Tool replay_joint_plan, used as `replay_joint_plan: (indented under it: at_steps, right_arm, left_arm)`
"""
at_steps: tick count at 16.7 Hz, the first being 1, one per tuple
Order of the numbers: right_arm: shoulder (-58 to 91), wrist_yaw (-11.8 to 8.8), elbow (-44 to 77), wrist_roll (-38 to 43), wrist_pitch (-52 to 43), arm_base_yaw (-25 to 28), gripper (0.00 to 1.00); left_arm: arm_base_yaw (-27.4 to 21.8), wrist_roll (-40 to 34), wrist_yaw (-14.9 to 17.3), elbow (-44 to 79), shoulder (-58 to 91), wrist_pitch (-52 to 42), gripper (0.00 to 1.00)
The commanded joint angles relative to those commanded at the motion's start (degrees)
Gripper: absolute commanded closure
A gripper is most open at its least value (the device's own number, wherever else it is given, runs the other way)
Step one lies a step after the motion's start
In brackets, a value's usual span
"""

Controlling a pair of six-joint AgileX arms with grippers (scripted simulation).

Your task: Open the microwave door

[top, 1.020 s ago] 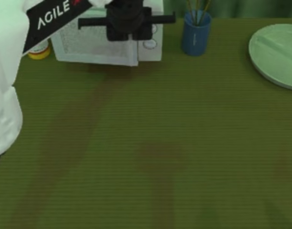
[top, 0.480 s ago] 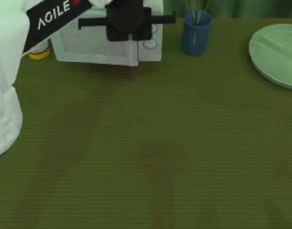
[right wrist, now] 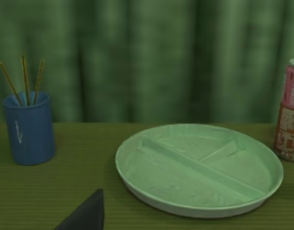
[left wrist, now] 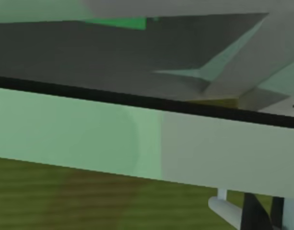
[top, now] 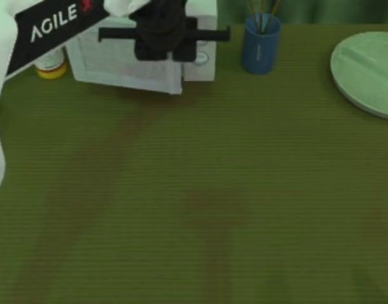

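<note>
- The near part of the green counter (top: 200, 209) is seen bare in the top view, with faint brownish stains across it.
- The microwave (top: 203, 12) is found at the far edge of the counter, at about 11 o'clock in the top view, its knob panel on the right.
- The microwave door (top: 127, 63) is seen swung slightly ajar, its free edge at the right standing a little forward of the body; the mesh window faces the near side.
- The left tool (top: 161, 39) is held over the door's top edge near the handle side, its black body crossed by a long bar. Whether its fingers are spread or pressed together cannot be told.
- In the left wrist view, the door's pale panel (left wrist: 137, 139) is shown close up, with the slim white handle (left wrist: 226, 211) beneath it and the cavity dark behind.
- A blue cup (top: 259, 44) holding thin sticks is placed just right of the microwave, at about 1 o'clock.
- A pale green divided plate (top: 364, 69) is set at about 2 o'clock by the right edge.
- A yellow-based jar (top: 51, 63) is partly hidden left of the microwave.
- A red and white can (right wrist: 289, 112) is seen beside the plate in the right wrist view.
- The right tool is not seen from above; its state cannot be told.
</note>
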Motion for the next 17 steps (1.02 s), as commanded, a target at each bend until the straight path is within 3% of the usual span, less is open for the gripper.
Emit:
replay_joint_plan:
  at_steps: [17]
  right_arm:
    - [0.00, 0.00, 0.00, 0.00, 0.00, 0.00, 0.00]
  left_arm:
    - [0.08, 0.77, 0.38, -1.24, -0.85, 0.75, 1.00]
